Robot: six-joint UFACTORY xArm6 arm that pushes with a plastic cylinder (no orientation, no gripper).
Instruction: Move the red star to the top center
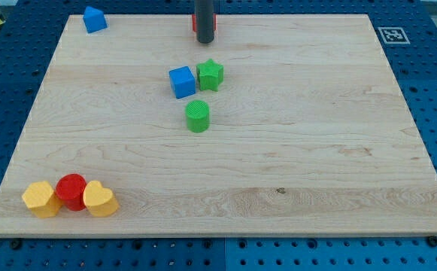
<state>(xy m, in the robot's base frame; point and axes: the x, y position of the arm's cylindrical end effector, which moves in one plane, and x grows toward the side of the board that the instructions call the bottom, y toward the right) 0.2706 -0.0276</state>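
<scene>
Rod tool, my tip [205,41], grips nothing; it hides most of the red star [193,22], a sliver at 12 o'clock on the pale wooden tabletop [316,150]. Ridged green cylinder [198,117] stands centrally.

My tip [204,41] — against red block [193,22]

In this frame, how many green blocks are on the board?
2. A green star sits near the board's centre, touching the blue cube on its left. A green cylinder stands apart just below them. My tip is above both, at the view's top.
</scene>
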